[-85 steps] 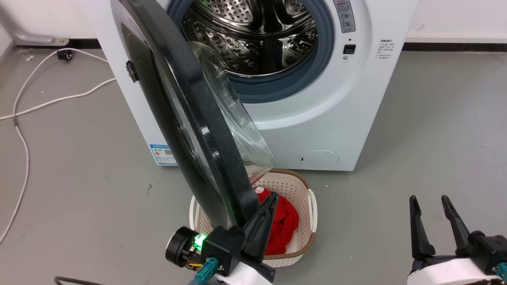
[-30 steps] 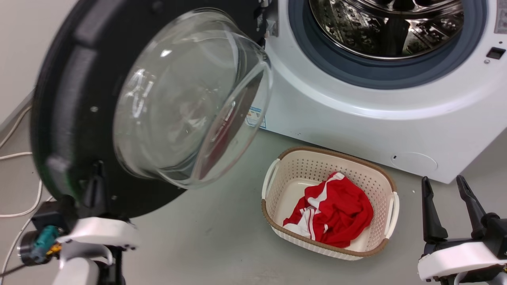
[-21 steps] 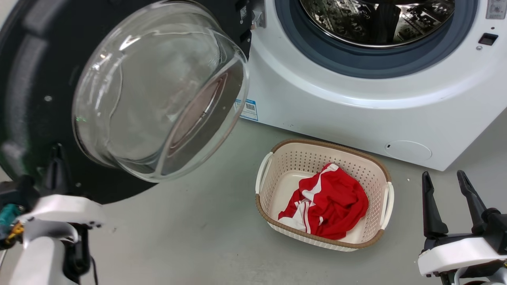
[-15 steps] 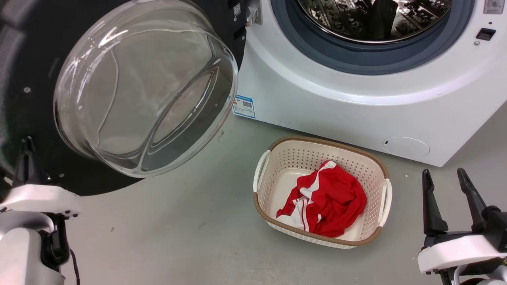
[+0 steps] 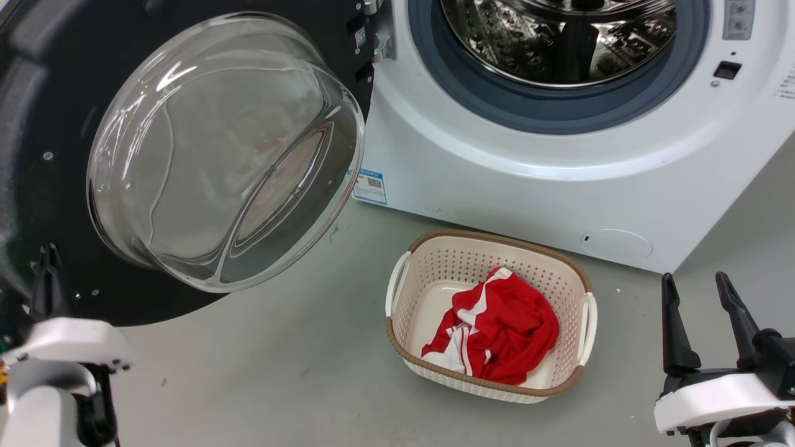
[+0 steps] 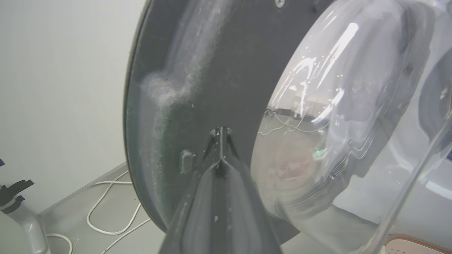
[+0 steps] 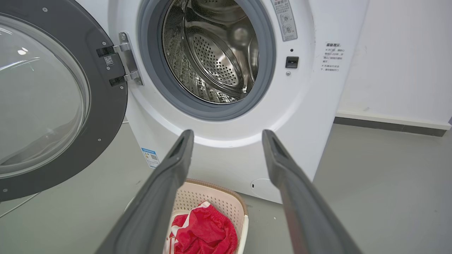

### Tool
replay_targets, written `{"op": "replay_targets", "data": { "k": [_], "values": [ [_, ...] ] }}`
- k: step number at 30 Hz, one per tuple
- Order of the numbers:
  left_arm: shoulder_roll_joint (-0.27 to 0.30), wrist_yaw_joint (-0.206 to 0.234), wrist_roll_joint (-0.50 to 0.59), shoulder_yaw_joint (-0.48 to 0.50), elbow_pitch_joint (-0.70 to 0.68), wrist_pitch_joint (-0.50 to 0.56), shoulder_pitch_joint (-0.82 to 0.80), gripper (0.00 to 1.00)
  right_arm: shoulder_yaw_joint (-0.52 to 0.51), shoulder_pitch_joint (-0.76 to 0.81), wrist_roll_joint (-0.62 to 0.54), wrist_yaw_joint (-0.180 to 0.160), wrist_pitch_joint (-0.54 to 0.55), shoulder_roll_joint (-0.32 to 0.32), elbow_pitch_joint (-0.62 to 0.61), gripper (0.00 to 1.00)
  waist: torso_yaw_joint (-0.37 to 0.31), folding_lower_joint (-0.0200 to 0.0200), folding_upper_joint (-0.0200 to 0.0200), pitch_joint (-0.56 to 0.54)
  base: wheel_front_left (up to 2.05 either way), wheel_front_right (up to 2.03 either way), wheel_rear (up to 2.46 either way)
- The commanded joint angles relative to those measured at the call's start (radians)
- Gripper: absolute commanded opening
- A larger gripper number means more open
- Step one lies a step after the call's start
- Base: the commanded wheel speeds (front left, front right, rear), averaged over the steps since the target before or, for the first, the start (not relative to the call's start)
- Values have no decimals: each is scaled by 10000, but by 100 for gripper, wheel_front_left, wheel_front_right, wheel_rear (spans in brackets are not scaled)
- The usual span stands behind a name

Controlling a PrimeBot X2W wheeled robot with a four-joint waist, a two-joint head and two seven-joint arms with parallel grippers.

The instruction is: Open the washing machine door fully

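left tool point(image 6: 220, 131) closed, fingers pressed together with nothing between them, tips seemingly against the black inner face of the door point(image 6: 197, 70), just left of the glass bowl point(image 6: 335, 123) when looking along the fingers. right tool point(image 5: 693, 279) open and idle, fingers spread, touching nothing, with the basket point(image 5: 484, 236) low ahead to its left and the washer point(image 5: 497, 174) beyond. best done by pushing with the closed tips out near the door's free edge, far from the hinge point(image 7: 127, 60), for the longest lever. better to follow the arc of the swing than to shove straight, to avoid skidding across the glossy face. worth steering clear of the bowl, curved and slippery. ease off at the first feel of resistance from the hinge stop, with no forcing past it. probably little travel left, judging by the wide angle already reached. door itself: a large round black disc, glossy, with pale smears up and to the left of the tips and small screws round the face. clear bowl bulging from its centre. hung on a metal hinge up ahead and to the left of the right tool, swung wide, inner face turned out to the room, steel drum point(image 5: 559, 37) fully exposed.
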Motion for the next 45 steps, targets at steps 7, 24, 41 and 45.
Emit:
{"op": "replay_targets", "data": {
  "k": [7,24,41,45],
  "values": [
    [-1018,151,1006,-493,-1919,-23,1785,0,167,209,214,-7,-171,14,232,100,-663,0,0,-612,0,0,0],
    [-2174,-698,1687,-2166,-2367,-23,1722,100,351,390,91,-7,-130,14,262,100,-2586,0,0,-1093,0,0,0],
    [-2462,-560,2013,-1972,-2226,-23,1673,100,389,429,142,-7,-141,14,345,100,-3287,0,0,-1180,0,0,0],
    [-2507,-580,2019,-1913,-2205,-23,1660,100,489,345,149,-7,-173,14,371,100,-3188,0,0,-1144,0,0,0]
  ]
}}
